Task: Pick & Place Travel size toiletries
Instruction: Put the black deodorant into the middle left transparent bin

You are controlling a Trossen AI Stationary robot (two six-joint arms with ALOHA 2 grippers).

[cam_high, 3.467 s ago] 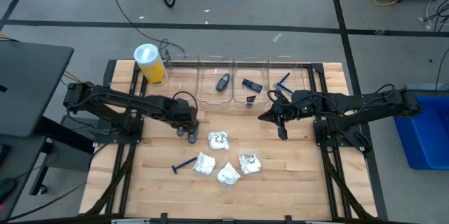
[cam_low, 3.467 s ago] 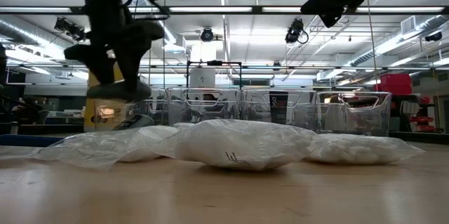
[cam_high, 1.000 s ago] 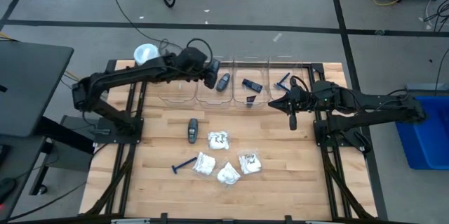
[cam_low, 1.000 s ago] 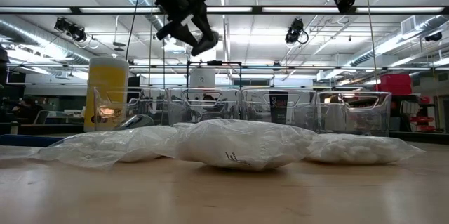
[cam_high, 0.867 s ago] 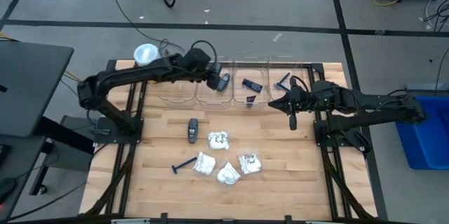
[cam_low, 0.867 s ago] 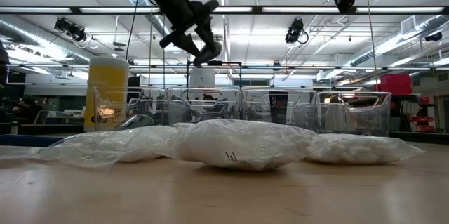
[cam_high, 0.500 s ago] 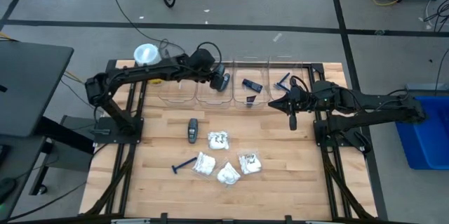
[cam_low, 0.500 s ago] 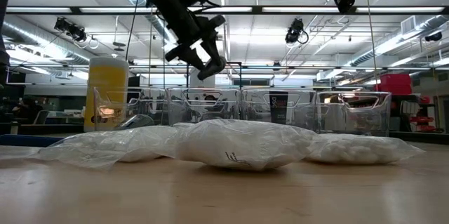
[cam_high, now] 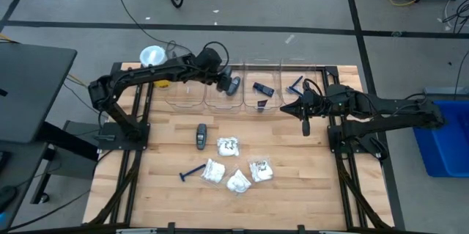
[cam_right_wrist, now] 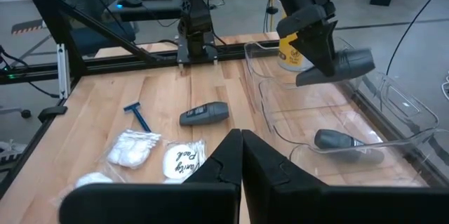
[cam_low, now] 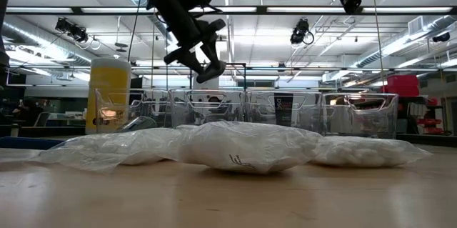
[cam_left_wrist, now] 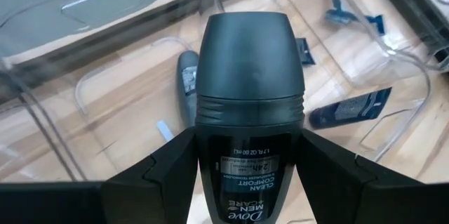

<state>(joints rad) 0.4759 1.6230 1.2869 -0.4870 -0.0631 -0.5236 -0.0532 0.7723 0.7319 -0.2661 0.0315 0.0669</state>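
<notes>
My left gripper [cam_high: 226, 82] is shut on a dark grey Dove deodorant [cam_left_wrist: 249, 104], which hangs above a clear bin [cam_high: 217, 102] at the far edge. Another grey deodorant [cam_left_wrist: 187, 78] lies on that bin's floor. A third one [cam_high: 201, 136] lies on the table. Beside it lie several white packets [cam_high: 229, 146] and a blue razor [cam_high: 193, 172]. The neighbouring bins hold dark rectangular pieces [cam_high: 262, 88] and a blue razor [cam_high: 295, 84]. My right gripper [cam_high: 305, 122] waits shut at the right, in the air. My left gripper pinches the deodorant's body [cam_left_wrist: 210, 155] between its two fingers [cam_left_wrist: 160, 171], one on each side, below the cap [cam_left_wrist: 250, 48]. The fingers come slanting down from the table's left and lie across the deodorant. It is lifted clear over the bin [cam_right_wrist: 302, 122], cap end pointing away, about level.
A row of clear bins [cam_high: 286, 69] stands along the far edge. A tall yellow cylinder with a white lid [cam_high: 152, 58] stands at the far left corner. Bare wood lies between the bins and the packets.
My left gripper has risen and moved toward the clear bin with the deodorant and gone a little toward the table's right edge, tipping away from straight down. It has stayed shut on the deodorant.
</notes>
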